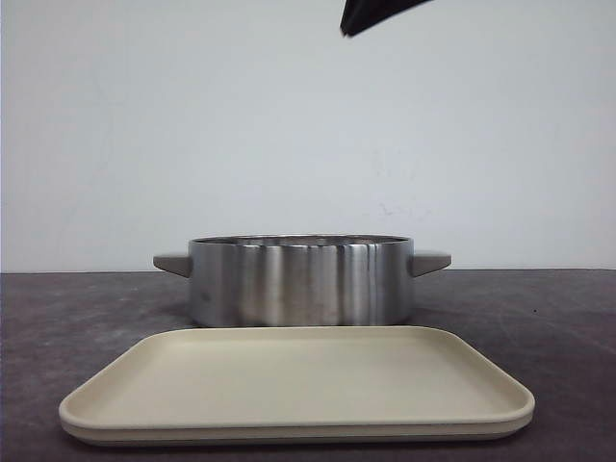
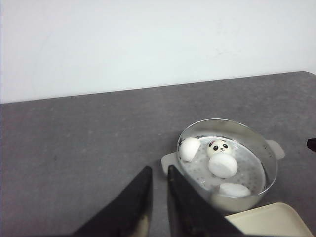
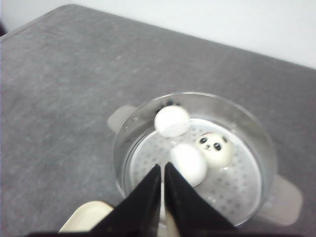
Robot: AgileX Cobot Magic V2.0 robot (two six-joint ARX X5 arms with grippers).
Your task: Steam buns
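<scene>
Four white buns lie inside the steel steamer pot (image 1: 301, 281) on its perforated insert. In the left wrist view one bun shows its panda face (image 2: 219, 147), and the others (image 2: 189, 149) (image 2: 223, 166) (image 2: 234, 189) show plain white sides. The right wrist view shows three: the panda-faced bun (image 3: 215, 149) and two more (image 3: 172, 121) (image 3: 189, 164). My right gripper (image 3: 162, 167) hangs above the pot's near side, shut and empty. My left gripper (image 2: 159, 172) is held high to the pot's left, jaws nearly together and empty. The front view hides the buns behind the pot wall.
An empty beige tray (image 1: 298, 385) lies in front of the pot; its corner also shows in the wrist views (image 2: 271, 222) (image 3: 86, 215). The pot has two grey side handles (image 1: 430, 261). A black gripper tip (image 1: 371, 14) shows at the front view's top edge. The dark grey table (image 2: 74, 148) ends at a white wall.
</scene>
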